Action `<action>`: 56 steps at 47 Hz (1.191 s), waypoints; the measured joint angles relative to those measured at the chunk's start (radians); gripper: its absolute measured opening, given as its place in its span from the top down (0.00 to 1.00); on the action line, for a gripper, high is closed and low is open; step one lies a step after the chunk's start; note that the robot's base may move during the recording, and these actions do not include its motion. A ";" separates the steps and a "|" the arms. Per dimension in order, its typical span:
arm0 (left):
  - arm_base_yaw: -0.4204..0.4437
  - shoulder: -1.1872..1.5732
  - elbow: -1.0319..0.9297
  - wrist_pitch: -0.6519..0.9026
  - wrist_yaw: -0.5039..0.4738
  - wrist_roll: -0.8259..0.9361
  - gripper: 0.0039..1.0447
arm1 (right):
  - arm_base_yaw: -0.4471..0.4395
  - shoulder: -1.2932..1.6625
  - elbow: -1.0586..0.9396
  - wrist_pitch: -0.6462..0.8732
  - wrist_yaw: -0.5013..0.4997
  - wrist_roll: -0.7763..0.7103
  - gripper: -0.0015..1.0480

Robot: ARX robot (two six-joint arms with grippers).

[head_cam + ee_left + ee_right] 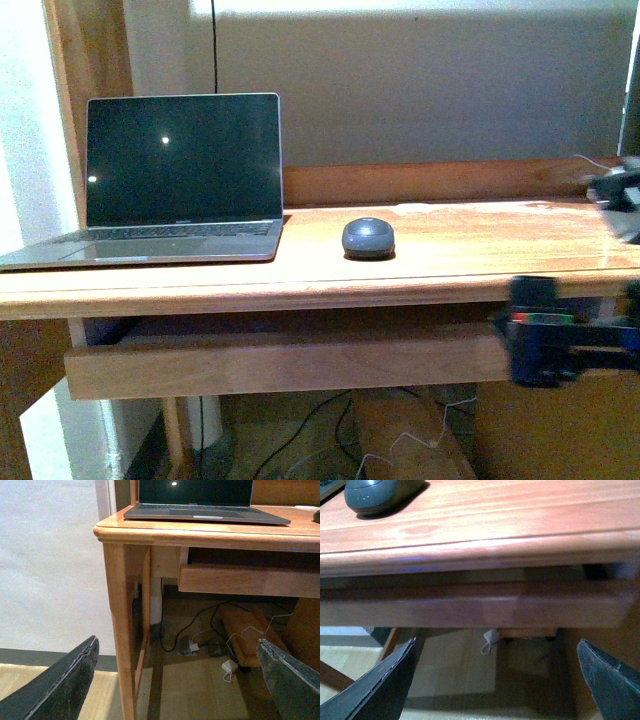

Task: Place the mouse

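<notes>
Front view shows us the mouse (368, 238) sitting free on the wooden bench (470, 250) just right of the laptop (175, 180), with the blurred right gripper (565, 335) low beyond the bench's front edge, so we judge it best kept clear. Left wrist view gives us the left gripper (177, 680) with jaws wide and empty before the bench leg, cables on the floor; right wrist view likewise has jaws spread wide, empty, under the bench lip

Warm glare washes the bench (480, 240); the laptop screen (180, 160) reflects two lamps; the right arm (560, 335) is motion-blurred.
</notes>
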 joint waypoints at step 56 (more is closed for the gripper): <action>0.001 -0.002 0.000 0.000 0.000 0.001 0.07 | -0.325 -1.321 -0.554 -0.519 -0.061 -0.139 0.63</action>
